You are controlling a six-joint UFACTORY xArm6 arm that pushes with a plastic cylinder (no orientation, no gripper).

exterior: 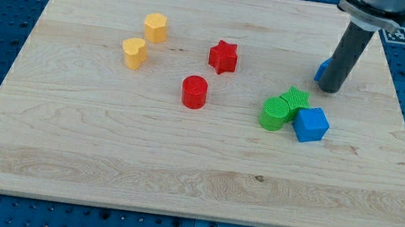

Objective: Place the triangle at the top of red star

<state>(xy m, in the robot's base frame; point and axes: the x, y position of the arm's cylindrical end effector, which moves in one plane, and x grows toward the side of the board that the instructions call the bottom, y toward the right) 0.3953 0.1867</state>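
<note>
The red star lies on the wooden board near the view's centre top. A blue block, likely the triangle, is mostly hidden behind my rod at the view's right; only its left edge shows. My tip rests on the board right against that blue block, well to the right of the red star.
A red cylinder sits below-left of the star. A yellow hexagon block and a yellow heart lie at the left. A green cylinder, a green star and a blue cube cluster below my tip.
</note>
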